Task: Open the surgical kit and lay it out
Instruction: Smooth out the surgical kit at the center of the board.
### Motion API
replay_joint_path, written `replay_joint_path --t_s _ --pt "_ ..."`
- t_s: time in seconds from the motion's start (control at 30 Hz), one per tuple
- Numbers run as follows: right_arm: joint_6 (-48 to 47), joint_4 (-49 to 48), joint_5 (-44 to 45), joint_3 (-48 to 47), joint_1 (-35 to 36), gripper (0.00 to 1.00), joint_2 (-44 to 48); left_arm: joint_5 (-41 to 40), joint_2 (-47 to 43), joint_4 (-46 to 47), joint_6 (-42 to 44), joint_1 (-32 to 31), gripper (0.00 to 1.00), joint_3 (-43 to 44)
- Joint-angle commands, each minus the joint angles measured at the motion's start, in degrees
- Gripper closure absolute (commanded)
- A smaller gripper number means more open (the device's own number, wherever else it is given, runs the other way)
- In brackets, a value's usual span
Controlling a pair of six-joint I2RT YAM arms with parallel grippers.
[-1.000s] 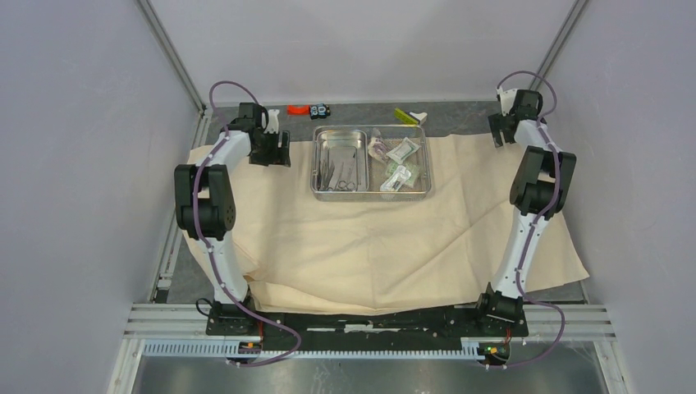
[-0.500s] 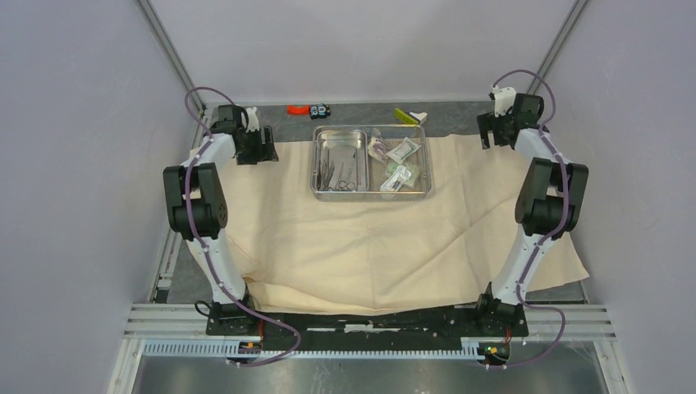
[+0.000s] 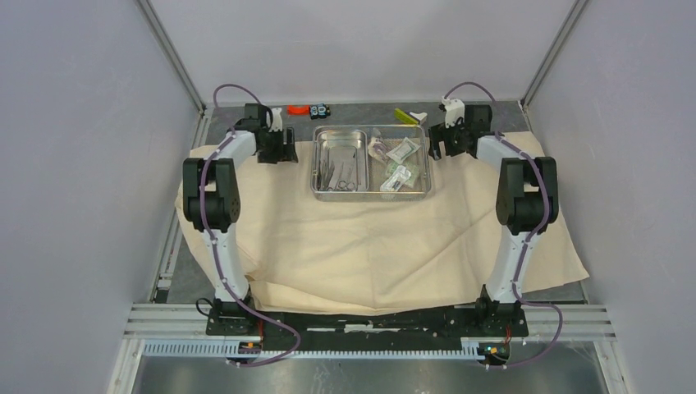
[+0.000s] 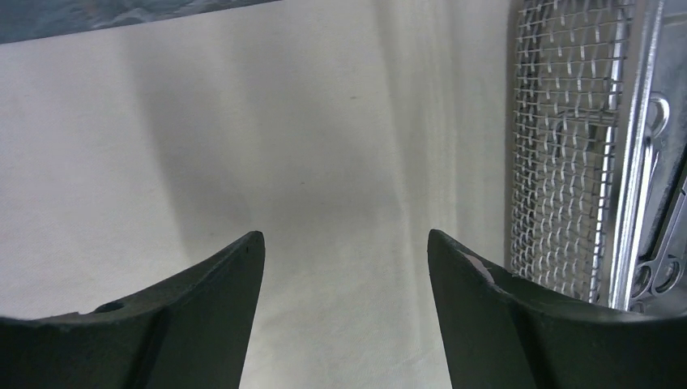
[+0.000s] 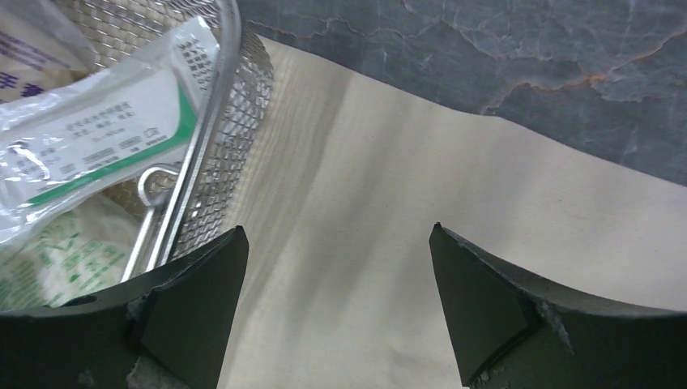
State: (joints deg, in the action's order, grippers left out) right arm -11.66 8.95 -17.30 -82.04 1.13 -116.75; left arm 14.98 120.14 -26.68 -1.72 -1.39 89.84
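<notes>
The beige cloth wrap lies spread open over the table. On its far half stands the steel tray, with thin metal instruments in its smaller inner tray on the left and sealed packets on the right. My left gripper hangs open just left of the tray; the left wrist view shows bare cloth between its fingers and the mesh wall to the right. My right gripper is open beside the tray's right end, over cloth, with the mesh wall and a packet to its left.
Small orange and black pieces and a yellow-green and white object lie on the dark tabletop behind the tray. Enclosure walls and metal posts stand close on both sides and at the back.
My right gripper has swung left from the far right corner to the tray's right end. My left gripper moved right, closer to the tray's left end. Both stayed open.
</notes>
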Motion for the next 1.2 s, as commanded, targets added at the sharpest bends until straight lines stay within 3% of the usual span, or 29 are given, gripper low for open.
replay_joint_path --t_s 0.0,0.23,0.37,0.7,1.07,1.1,1.17 --pt "2.6 -1.6 1.7 -2.8 0.2 0.10 -3.0 -2.6 1.5 1.0 -0.7 -2.8 0.21 2.8" --pt "2.2 -1.7 3.0 -2.8 0.2 0.13 -5.5 -6.1 3.9 -0.8 0.3 -6.2 0.24 4.7" --pt "1.7 -1.3 3.4 -2.5 0.2 0.19 -6.8 -8.0 4.6 -2.0 0.4 -6.7 0.33 5.1" --pt "2.9 -1.1 2.0 -0.6 0.2 0.52 -6.7 -6.4 9.7 -9.2 3.3 -6.6 0.68 8.7" --pt "4.7 -0.8 2.2 -2.3 0.7 0.93 -6.5 -0.3 15.2 -15.6 2.3 -5.1 0.98 17.8" --pt "4.9 -0.8 2.5 -2.7 0.7 0.98 -6.6 -0.3 15.5 -15.7 2.3 -5.1 0.98 18.3" --pt "5.3 -0.6 2.5 -3.5 0.7 1.00 -7.1 0.2 16.4 -16.3 1.5 -5.1 0.98 20.0"
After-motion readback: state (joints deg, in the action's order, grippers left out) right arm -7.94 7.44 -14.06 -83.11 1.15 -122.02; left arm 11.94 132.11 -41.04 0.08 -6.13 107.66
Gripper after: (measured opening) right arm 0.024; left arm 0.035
